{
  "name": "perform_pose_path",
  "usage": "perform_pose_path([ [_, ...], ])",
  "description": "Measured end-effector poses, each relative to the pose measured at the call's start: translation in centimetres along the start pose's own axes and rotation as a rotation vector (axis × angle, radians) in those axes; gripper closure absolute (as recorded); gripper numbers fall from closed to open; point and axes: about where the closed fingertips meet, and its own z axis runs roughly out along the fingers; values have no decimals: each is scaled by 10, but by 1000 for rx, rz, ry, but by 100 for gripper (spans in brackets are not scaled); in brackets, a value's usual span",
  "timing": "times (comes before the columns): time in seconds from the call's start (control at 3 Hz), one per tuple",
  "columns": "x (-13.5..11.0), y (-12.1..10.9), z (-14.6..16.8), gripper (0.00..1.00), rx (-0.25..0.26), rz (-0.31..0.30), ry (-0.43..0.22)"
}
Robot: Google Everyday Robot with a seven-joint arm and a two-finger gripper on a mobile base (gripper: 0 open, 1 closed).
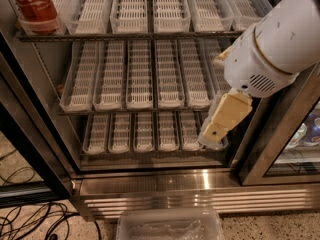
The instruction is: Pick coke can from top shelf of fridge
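Observation:
The coke can [33, 5], red with white script, stands upright in the leftmost lane tray of the top shelf [150, 35] in the fridge [165, 184], at the top left of the camera view. Its top is cut off by the picture's edge. The other lane trays on the top shelf show nothing in them. My gripper [220, 121], cream-coloured under the white arm housing [277, 44], hangs at the right, in front of the right ends of the middle and bottom racks. It is far to the right of the can and below it.
Two more racks of clear slotted trays [145, 79] [150, 131] sit below the top shelf. A stainless base panel [200, 196] runs along the bottom. A clear plastic bin [170, 226] lies on the floor in front, cables [30, 221] at the left. A neighbouring cooler [300, 134] is at the right.

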Motion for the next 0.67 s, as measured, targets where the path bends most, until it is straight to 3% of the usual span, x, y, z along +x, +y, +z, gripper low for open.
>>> perform_pose_path([
  [0.33, -15, 8, 8, 0, 7, -4, -69],
  [0.67, -61, 12, 30, 0, 14, -19, -219],
])
